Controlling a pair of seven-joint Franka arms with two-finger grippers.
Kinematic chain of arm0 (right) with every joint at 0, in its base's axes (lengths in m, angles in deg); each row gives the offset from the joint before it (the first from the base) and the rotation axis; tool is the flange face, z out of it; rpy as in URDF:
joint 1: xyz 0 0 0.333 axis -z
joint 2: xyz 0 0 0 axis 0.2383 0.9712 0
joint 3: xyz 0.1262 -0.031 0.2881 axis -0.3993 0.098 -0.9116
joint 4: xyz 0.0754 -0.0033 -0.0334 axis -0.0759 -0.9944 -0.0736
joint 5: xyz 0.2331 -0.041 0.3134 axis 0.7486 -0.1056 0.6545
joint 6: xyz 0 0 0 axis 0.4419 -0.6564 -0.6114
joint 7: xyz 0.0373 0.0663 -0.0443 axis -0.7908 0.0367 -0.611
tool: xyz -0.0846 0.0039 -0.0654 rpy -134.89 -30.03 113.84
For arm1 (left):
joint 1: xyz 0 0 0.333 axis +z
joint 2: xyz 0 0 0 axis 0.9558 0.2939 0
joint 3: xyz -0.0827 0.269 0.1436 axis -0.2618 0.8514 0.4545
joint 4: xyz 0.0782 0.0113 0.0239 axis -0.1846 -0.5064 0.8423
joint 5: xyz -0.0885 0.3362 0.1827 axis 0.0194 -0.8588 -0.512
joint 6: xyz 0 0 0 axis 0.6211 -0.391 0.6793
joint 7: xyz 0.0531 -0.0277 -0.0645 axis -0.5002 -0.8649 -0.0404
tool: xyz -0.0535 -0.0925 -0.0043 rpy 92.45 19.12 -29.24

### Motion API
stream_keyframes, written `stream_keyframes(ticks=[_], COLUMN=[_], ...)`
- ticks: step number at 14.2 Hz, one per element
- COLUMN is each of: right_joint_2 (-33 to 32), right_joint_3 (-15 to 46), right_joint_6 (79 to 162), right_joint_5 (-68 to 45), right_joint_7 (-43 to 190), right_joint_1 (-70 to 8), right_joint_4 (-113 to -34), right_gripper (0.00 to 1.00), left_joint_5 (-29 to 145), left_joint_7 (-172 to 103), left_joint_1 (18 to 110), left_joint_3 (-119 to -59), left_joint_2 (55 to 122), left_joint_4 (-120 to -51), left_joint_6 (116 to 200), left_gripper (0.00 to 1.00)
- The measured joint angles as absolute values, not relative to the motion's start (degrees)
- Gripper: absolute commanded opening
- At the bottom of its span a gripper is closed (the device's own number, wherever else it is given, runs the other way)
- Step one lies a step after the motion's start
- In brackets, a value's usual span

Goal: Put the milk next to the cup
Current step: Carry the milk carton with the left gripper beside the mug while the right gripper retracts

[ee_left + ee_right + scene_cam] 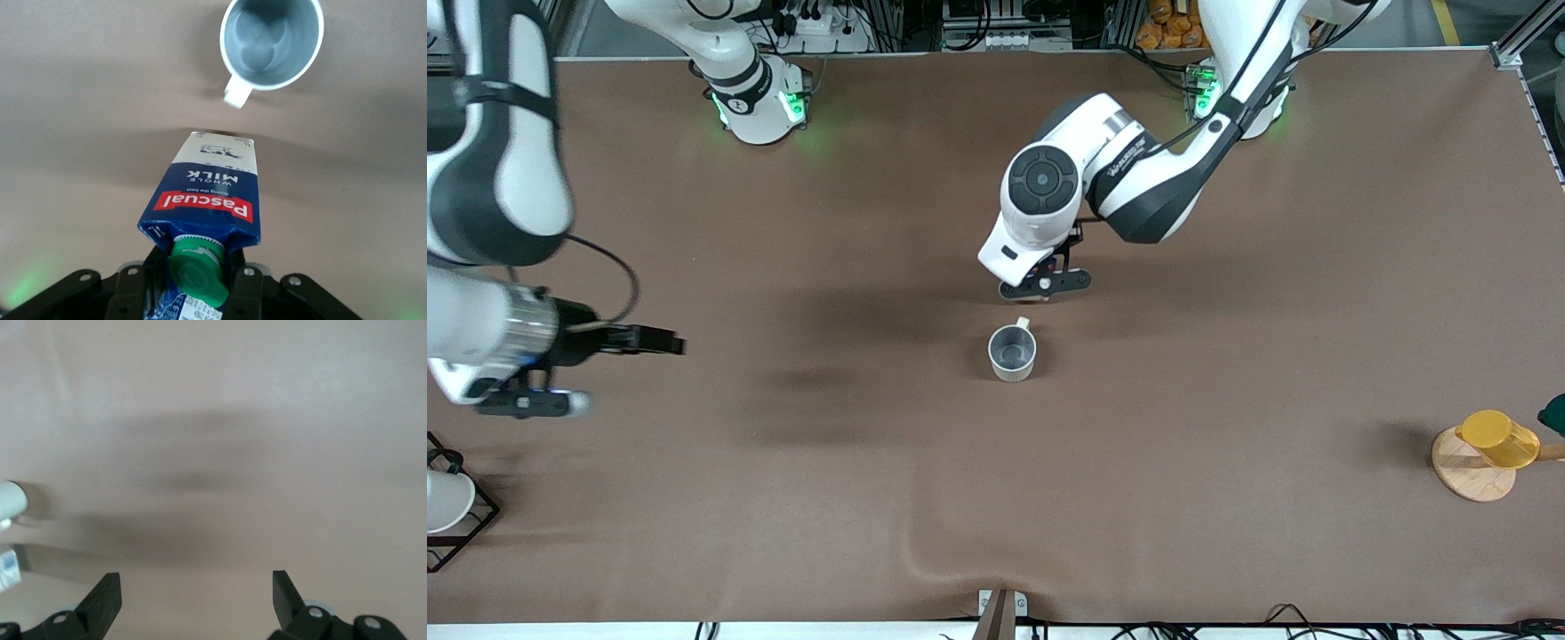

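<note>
Left gripper [193,283]: over the middle of the brown table [1227,400], pinching the milk [203,200] at its gable top, 1 finger on each side of the green cap [197,267].
Milk: there it is in the left wrist view, dark-blue carton with the red label band and the pale panel at its base end. Whether the base touches the table, cannot tell. In the front view the arm's wrist hides the carton.
Cup [1012,352]: upright on the table, grey inside, handle [1022,324] turned toward the left gripper [1043,286]. In the left wrist view the cup [272,41] sits near the carton's base, handle [235,93] pointing at it, a gap of bare table between the 2.
Right gripper [649,340]: moving toward the right arm's end of the table, fingers [103,600] spread wide, nothing between them.
Yellow cup [1498,438]: on a wooden disc [1469,471] at the left arm's end, well apart from the action.
Wire rack [463,511]: black, at the right arm's end, a white object [445,500] in it.
</note>
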State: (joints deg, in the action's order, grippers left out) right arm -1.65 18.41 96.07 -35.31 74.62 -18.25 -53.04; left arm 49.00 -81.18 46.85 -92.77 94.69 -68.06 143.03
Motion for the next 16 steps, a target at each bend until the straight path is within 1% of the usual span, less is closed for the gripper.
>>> stream_keyframes(ticks=[4,5,7,10,14,16], right_joint_2=[-4.2,-5.2,-8.0,-12.9,-19.6,-21.6], right_joint_3=[18.3,17.5,14.0,11.7,11.2,11.0], right_joint_6=[95.6,95.6,95.7,95.6,95.5,94.9], right_joint_5=[-37.6,-38.9,-42.8,-44.6,-44.7,-44.7], right_joint_7=[63.8,61.6,59.6,59.5,60.9,66.3], right_joint_1=[-11.9,-10.6,-7.6,-7.0,-7.2,-8.0], right_joint_4=[-54.5,-55.1,-56.2,-58.4,-62.2,-63.3], right_gripper=[1.00,1.00,1.00,1.00,1.00,1.00], left_joint_5=[48.3,48.1,48.0,46.4,43.6,43.6], left_joint_7=[-81.1,-81.0,-80.9,-80.6,-80.5,-80.4], left_joint_1=[46.9,46.8,46.3,45.5,44.3,44.3], left_joint_3=[-91.8,-91.8,-91.8,-91.7,-91.7,-91.7], left_joint_2=[97.2,97.4,97.6,97.8,99.2,99.2], left_joint_4=[-65.6,-65.4,-65.2,-65.2,-65.2,-65.0], left_joint_6=[144.3,144.3,144.3,144.8,145.5,145.8], left_gripper=[0.36,0.36,0.36,0.36,0.36,0.37])
